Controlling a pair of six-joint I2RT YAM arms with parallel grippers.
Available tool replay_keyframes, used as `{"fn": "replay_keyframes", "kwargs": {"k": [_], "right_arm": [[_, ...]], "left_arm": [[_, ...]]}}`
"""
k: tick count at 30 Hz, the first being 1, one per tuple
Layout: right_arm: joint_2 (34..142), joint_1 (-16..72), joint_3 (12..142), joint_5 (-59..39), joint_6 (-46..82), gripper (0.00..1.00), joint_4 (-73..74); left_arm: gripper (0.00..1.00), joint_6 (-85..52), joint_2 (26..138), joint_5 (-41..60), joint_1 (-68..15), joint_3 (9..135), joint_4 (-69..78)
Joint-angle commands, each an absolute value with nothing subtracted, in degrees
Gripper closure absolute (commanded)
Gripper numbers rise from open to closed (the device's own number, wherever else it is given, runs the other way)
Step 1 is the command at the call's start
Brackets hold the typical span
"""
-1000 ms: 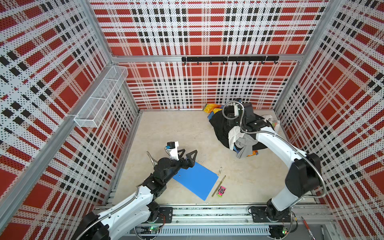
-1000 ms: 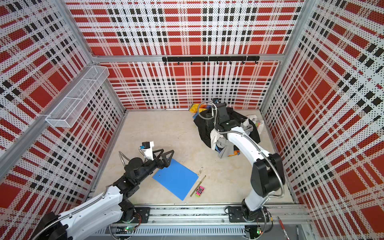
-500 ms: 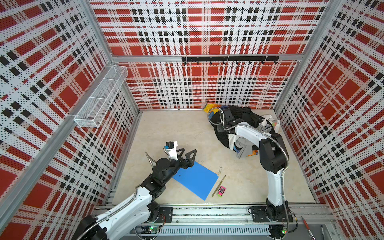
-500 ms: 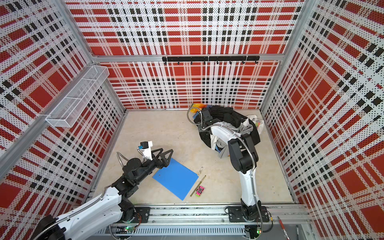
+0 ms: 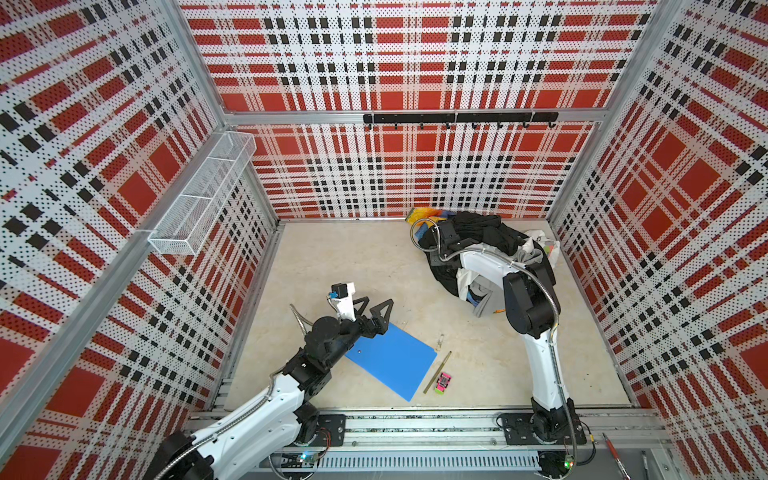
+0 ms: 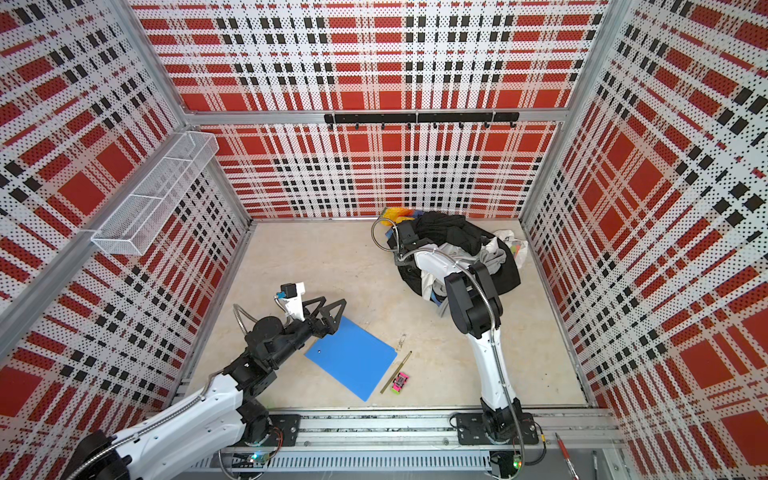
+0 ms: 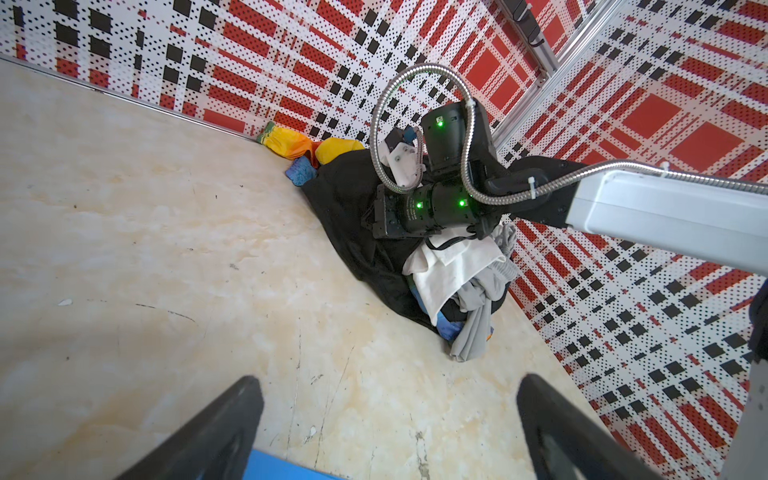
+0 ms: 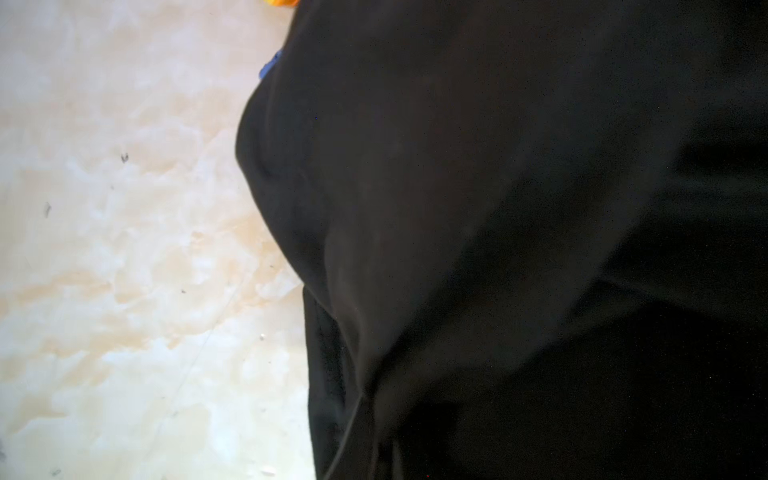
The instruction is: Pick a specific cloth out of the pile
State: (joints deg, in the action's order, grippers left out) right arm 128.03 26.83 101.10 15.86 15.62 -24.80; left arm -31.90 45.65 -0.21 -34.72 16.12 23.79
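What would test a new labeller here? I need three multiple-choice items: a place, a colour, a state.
1. Where does the pile lie? A front left; B back right; C dead centre.
2. What colour is the folder? A blue; B green; C yellow.
3. How is the left pincer? A shut on the folder; B shut on a garment; C open, holding nothing.
1 B: a top view shows the pile at the back right. 2 A: the folder is plain blue. 3 C: the left wrist view shows its fingers wide apart, nothing between.
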Motion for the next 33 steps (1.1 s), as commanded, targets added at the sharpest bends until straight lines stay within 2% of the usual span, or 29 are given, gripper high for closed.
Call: {"fn": "replay_keyframes", "kwargs": {"k": [1, 6, 14, 26, 33], "right_arm": [[122.5, 27.1, 99.3, 17.3, 15.5, 1.0, -19.7], [111.7, 27.0, 94.5, 14.1, 14.2, 1.0, -15.0], [98.2, 26.7, 94.4, 3.0, 12.8, 1.0, -13.0], [86.8, 24.9, 94.7, 5.8, 11.4, 1.0, -10.3], [79.4, 22.1, 90.2, 6.9, 12.0, 1.0, -1.4]], "left_arm": [[0.01, -31.7, 44.4, -0.1, -34.0, 15.3, 23.4], [0.01, -31.9, 44.3, 0.6, -33.6, 15.3, 23.4], [0.01, -32.2, 43.2, 0.9, -33.6, 14.5, 23.4], [0.01, -32.8, 42.5, 1.2, -33.6, 14.0, 23.5], [0.01, -33.2, 42.9, 1.7, -33.7, 13.8, 24.3]]}}
